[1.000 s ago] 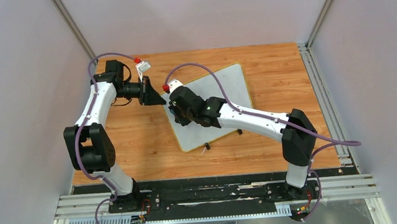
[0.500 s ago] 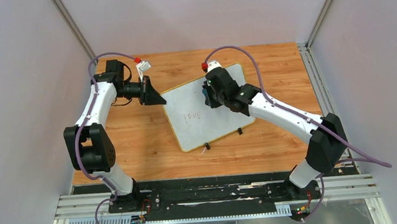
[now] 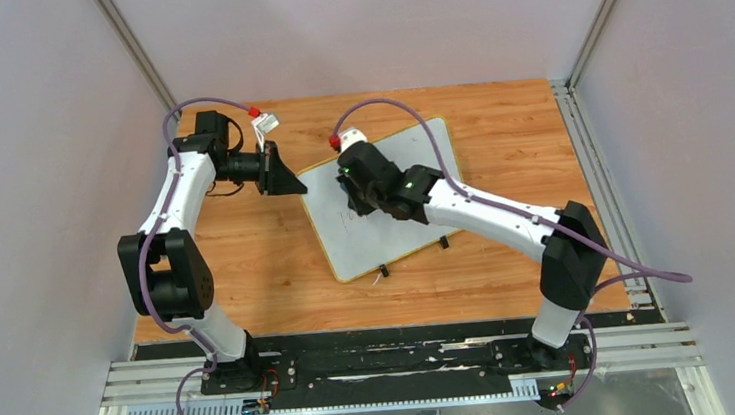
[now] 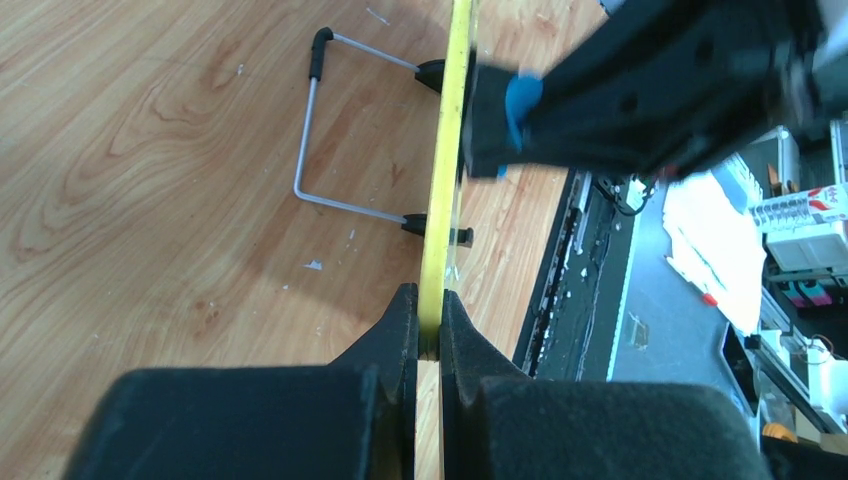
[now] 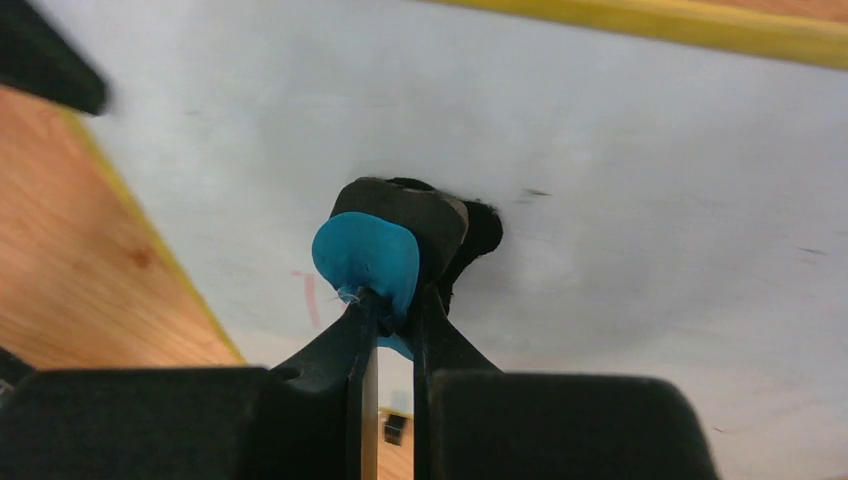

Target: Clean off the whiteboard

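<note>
The whiteboard [image 3: 396, 230], white with a thin yellow rim, lies tilted on the wooden table. My left gripper [image 3: 293, 186] is shut on its left corner; in the left wrist view the fingers [image 4: 430, 300] pinch the yellow rim [image 4: 446, 150] edge-on. My right gripper [image 3: 353, 197] is over the board's left middle, shut on the small blue and black eraser [image 5: 370, 255], which presses on the white surface [image 5: 620, 140]. A faint red stroke [image 5: 310, 297] shows beside the eraser. The eraser also shows in the left wrist view [image 4: 520, 100].
Two black clips [image 3: 383, 269] [image 3: 443, 243] sit on the board's near edge. A wire stand [image 4: 312, 140] under the board rests on the wooden table [image 3: 495, 106]. Grey walls and metal rails [image 3: 602, 177] bound the table.
My right gripper swept with the eraser from the board's left side to its upper middle, then back to the left middle. The writing seen half a second ago is now mostly covered. The left arm has not moved.
</note>
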Robot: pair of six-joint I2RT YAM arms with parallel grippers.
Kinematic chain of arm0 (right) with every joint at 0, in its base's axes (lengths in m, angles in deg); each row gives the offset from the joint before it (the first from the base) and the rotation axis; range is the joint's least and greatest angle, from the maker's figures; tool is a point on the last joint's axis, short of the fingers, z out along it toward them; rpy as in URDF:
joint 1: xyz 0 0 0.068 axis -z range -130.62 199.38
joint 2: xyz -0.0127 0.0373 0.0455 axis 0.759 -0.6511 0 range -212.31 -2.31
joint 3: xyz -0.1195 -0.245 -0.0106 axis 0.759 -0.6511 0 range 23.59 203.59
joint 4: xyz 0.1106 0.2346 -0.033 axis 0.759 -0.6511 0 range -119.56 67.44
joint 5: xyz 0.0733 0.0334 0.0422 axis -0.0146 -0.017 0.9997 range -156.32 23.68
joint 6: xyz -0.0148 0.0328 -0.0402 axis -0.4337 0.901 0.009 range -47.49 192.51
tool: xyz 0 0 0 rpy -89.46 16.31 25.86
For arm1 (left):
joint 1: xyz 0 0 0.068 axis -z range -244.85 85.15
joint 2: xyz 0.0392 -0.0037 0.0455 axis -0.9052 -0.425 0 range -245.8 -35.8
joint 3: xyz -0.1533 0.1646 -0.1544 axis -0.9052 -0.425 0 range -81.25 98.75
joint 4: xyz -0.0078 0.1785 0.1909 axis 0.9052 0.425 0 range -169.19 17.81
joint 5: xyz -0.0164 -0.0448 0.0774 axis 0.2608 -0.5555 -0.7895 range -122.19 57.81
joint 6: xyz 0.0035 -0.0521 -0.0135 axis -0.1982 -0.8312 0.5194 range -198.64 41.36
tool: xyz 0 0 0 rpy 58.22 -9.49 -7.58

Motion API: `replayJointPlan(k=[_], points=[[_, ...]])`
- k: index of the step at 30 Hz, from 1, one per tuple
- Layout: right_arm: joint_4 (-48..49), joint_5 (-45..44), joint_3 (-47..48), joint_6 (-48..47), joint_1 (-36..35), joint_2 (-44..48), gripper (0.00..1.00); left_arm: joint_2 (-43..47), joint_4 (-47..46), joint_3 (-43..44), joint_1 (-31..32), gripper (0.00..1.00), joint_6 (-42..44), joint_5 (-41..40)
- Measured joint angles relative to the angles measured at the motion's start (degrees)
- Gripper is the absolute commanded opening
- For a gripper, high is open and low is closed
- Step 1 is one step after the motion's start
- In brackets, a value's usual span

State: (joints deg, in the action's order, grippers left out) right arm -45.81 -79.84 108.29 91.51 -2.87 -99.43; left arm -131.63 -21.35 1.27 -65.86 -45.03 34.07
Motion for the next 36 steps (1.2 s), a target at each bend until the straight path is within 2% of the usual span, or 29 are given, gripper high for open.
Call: replayJointPlan(k=[6, 10, 19, 23, 28, 36], points=[[1.01, 1.79, 1.60, 0.24, -6.32, -4.66, 0.01, 0.00, 0.09, 0.04, 0.09, 0.00, 0.33, 0.17], [1.20, 1.66, -0.20, 0.61, -6.80, -4.26, 0.01, 0.00, 0.09, 0.04, 0.09, 0.00, 0.48, 0.26], [0.96, -1.20, -15.82, 2.67, 0.00, 6.93, 0.01, 0.00, 0.11, 0.07, 0.09, 0.00, 0.50, 0.37], [0.61, -2.67, -19.10, 3.06, 2.45, 10.64, 0.01, 0.00, 0.15, 0.07, 0.11, 0.00, 0.52, 0.39], [0.70, -2.16, -17.62, 3.30, 1.53, 9.55, 0.01, 0.00, 0.15, 0.09, 0.13, 0.00, 0.52, 0.39], [-0.57, -0.22, -4.92, 2.99, -6.45, -1.99, 0.01, 0.00, 0.13, 0.09, 0.13, 0.00, 0.50, 0.24]])
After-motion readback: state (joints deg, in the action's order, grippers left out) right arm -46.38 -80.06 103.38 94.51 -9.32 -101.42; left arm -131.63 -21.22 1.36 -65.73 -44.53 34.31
